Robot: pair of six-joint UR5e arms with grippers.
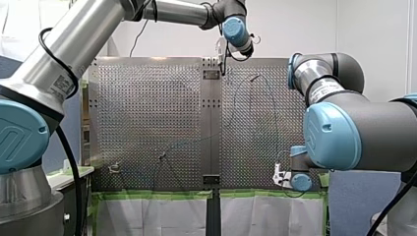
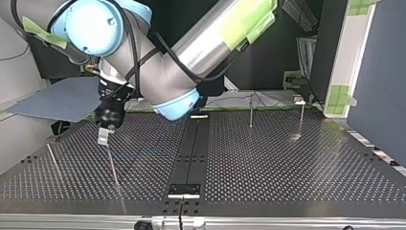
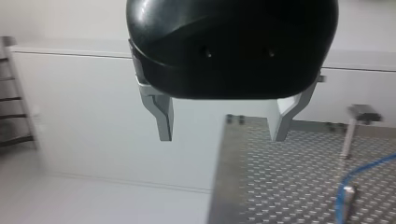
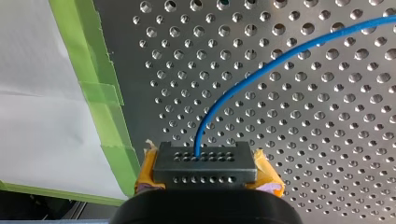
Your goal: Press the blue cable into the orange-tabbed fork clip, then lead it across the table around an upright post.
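The perforated metal table (image 1: 147, 113) has a dark centre strip (image 2: 191, 148) and green tape (image 4: 100, 93) along its arm-side edge. A blue cable (image 4: 280, 60) lies on it. An upright post (image 2: 251, 111) and a fork clip (image 2: 301, 117) stand near that edge.

One blue cable (image 4: 261, 70), two robot arms (image 1: 74, 44) (image 1: 364, 132) and one perforated table (image 1: 147, 123).
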